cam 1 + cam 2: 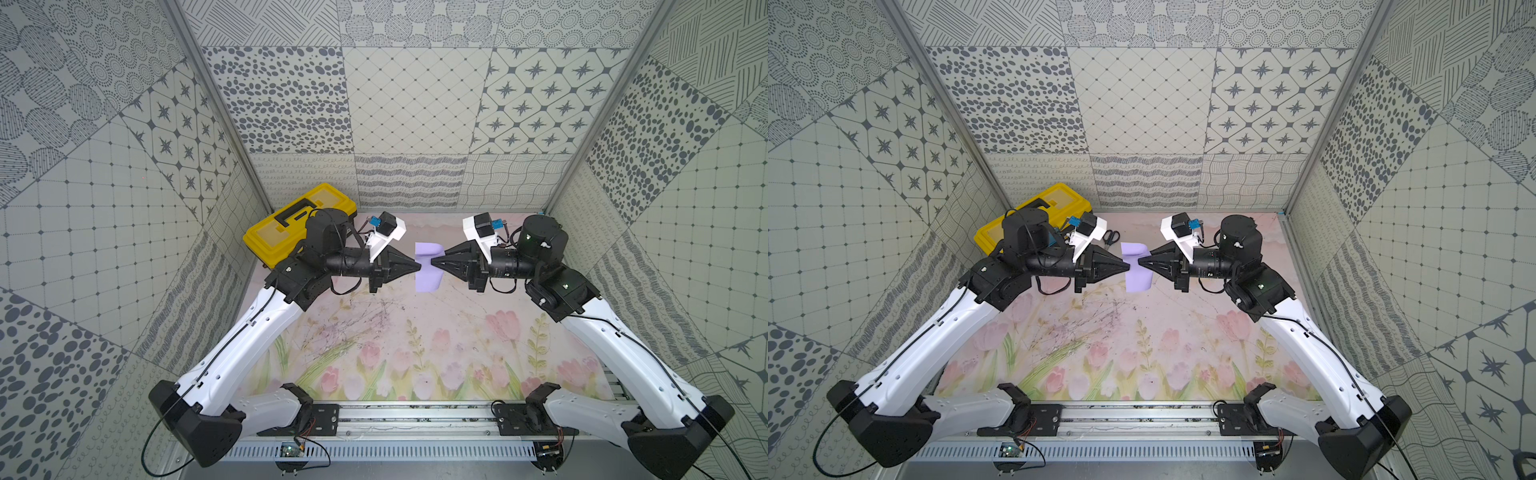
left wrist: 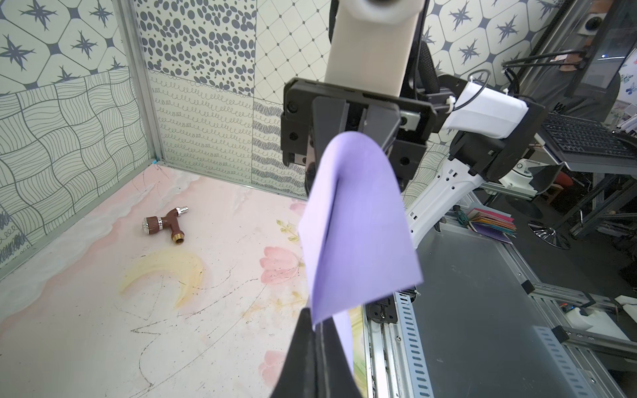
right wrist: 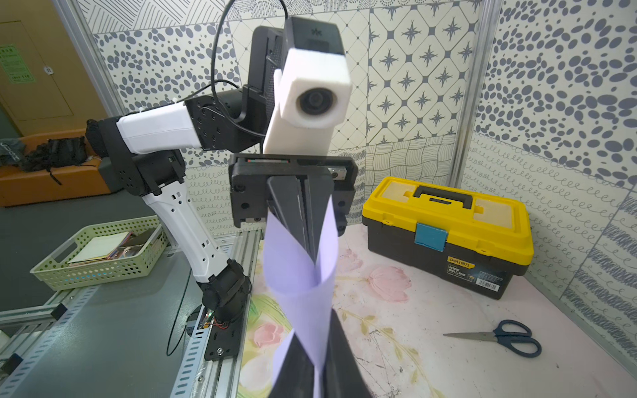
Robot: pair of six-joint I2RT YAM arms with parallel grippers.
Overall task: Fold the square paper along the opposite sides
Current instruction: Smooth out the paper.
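Top views both show the square paper (image 1: 428,279) held clear of the floral worktop (image 1: 415,345), hanging bent and curled between the two arms near the far middle. The left gripper (image 1: 418,265) has its jaws clenched on the sheet, and the right gripper (image 1: 434,262), almost tip to tip with it, comes in from the facing side with its jaws slightly parted at the paper. A yellow toolbox (image 1: 286,237) sits in the far left corner, well apart from the sheet, with scissors (image 3: 506,337) lying near it.
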